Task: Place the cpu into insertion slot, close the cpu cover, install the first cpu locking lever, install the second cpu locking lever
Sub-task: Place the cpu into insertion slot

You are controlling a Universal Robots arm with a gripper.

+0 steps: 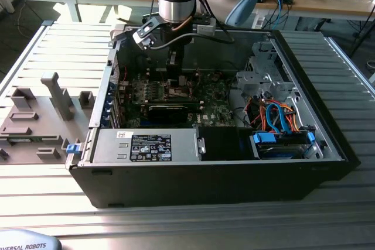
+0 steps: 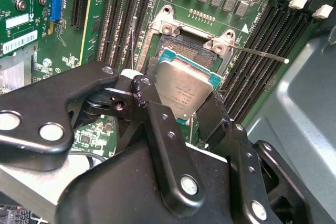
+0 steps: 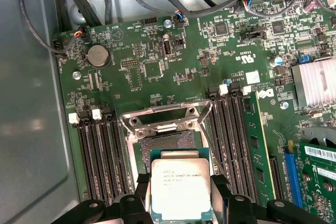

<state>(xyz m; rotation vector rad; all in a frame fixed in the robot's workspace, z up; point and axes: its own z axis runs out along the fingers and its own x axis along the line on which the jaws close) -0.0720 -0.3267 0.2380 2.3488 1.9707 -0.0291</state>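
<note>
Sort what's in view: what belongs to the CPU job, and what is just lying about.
For the job:
- cpu, gripped by the tool near the insertion slot
- open cpu cover
- locking lever

Just lying about:
- memory slots
- coin battery
- finned heatsink
- orange and blue cables
- grey fixtures beside the case

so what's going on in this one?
The arm's gripper is inside the open computer case, holding the cpu between its fingers. The chip sits just over the insertion slot on the green board and looks tilted in the second wrist view, so it is not seated yet. The cpu cover is swung up off the socket, and a thin locking lever sticks out unlatched.
</note>
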